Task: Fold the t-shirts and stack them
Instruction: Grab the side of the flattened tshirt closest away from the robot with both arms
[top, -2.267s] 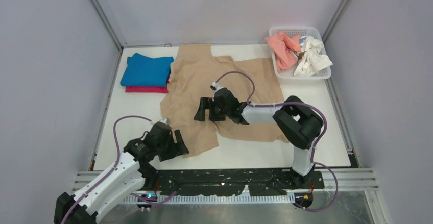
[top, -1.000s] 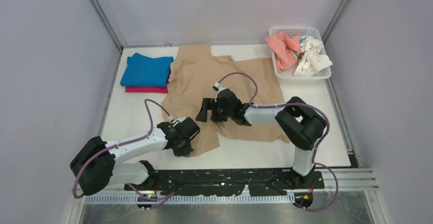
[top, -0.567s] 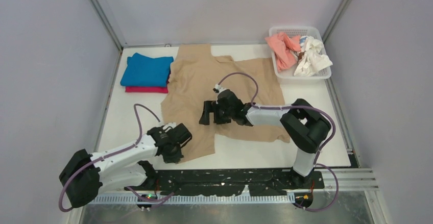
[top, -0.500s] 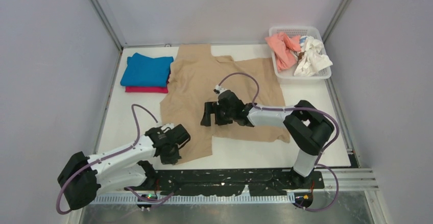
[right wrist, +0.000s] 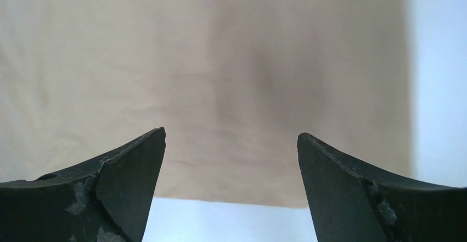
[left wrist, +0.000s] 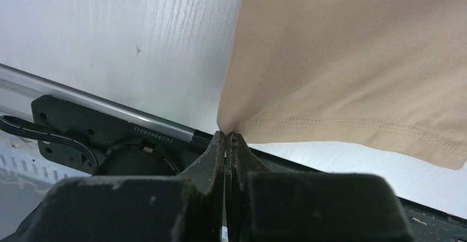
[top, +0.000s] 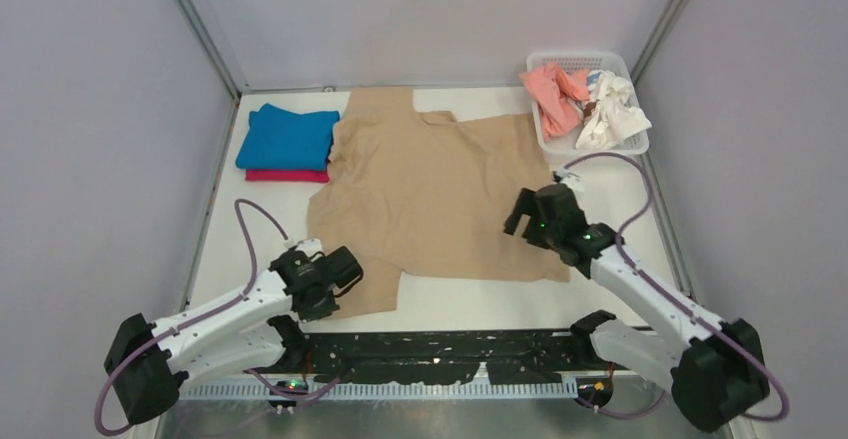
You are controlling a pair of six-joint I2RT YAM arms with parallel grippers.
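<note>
A: Mid-table, your tan shirt [top: 440,199] is spread flat. Which way does it point?

B: Collar at the left, hem at the right. Its collar-to-hem axis runs left to right, with the collar end at the left.

A: Your left gripper [left wrist: 226,137]?

B: Clamped tight on the left corner of the near sleeve's cuff, at the front edge of the table [top: 250,239].

A: Right gripper [right wrist: 231,137]?

B: Jaws wide, holding nothing, over the tan shirt's near-right edge.

A: The rest?

B: Blue shirt [top: 288,137] folded on the magenta shirt [top: 285,175], far left. Salmon shirt [top: 552,94] and white shirt [top: 612,114] lie crumpled in the basket [top: 580,59], far right.
</note>
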